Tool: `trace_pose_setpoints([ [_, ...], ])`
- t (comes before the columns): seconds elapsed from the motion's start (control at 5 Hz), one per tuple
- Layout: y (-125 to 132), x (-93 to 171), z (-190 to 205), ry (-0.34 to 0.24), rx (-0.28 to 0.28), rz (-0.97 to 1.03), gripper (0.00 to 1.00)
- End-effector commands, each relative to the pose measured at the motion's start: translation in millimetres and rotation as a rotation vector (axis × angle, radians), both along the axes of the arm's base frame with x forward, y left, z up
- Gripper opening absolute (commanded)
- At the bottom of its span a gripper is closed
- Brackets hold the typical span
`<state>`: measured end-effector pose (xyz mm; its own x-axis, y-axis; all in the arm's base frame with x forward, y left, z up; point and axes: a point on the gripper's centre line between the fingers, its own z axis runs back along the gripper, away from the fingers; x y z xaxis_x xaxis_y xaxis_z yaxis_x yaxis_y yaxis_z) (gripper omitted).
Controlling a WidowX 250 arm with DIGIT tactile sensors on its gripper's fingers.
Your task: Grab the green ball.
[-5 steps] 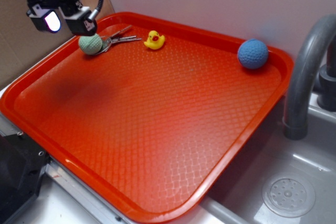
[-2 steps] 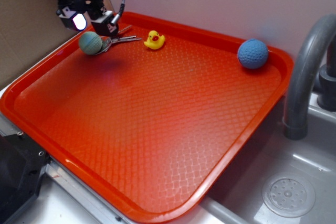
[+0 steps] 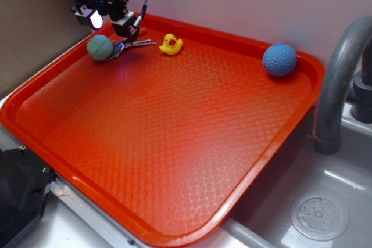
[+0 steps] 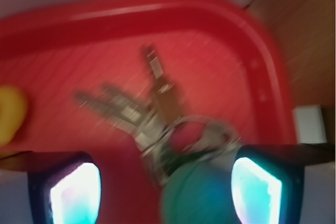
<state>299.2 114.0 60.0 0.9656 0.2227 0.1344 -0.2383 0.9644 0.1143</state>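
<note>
Glossy textured plastic tray (image 3: 174, 143), dimpled matt green ball (image 3: 100, 47), shiny metal keys (image 4: 152, 114)

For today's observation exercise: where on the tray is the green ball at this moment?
In the exterior view, the green ball sits at the red tray's far-left corner, against the keys, left of the yellow duck, below the gripper.

kitchen (sink (image 3: 325, 201), faucet (image 3: 340, 79))

Blurred green ball (image 4: 202, 195) between the parted gripper (image 4: 165, 190) fingers (image 4: 76, 192), touching keys (image 4: 149, 116) on red tray (image 4: 220, 40).
</note>
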Motion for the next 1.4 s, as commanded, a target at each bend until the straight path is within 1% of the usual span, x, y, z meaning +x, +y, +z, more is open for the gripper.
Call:
trace_pose_setpoints([
  [0.0, 13.3, 12.8, 4.4, -0.033, 0.153, 0.030, 1.00],
  [0.2, 20.8, 10.2, -6.1, -0.006, 0.207, 0.039, 1.00],
  [0.4, 19.6, -1.0, -16.0, 0.040, 0.186, 0.003, 1.00],
  [0.6, 5.2, -18.8, -16.2, 0.060, 0.138, -0.059, 1.00],
  [0.8, -2.4, -28.7, -13.6, 0.067, 0.117, -0.095, 1.00],
  [1.0, -2.7, -33.4, -8.3, 0.066, 0.088, -0.098, 1.00],
  [1.2, 0.8, -33.5, 4.5, 0.037, 0.063, -0.085, 1.00],
])
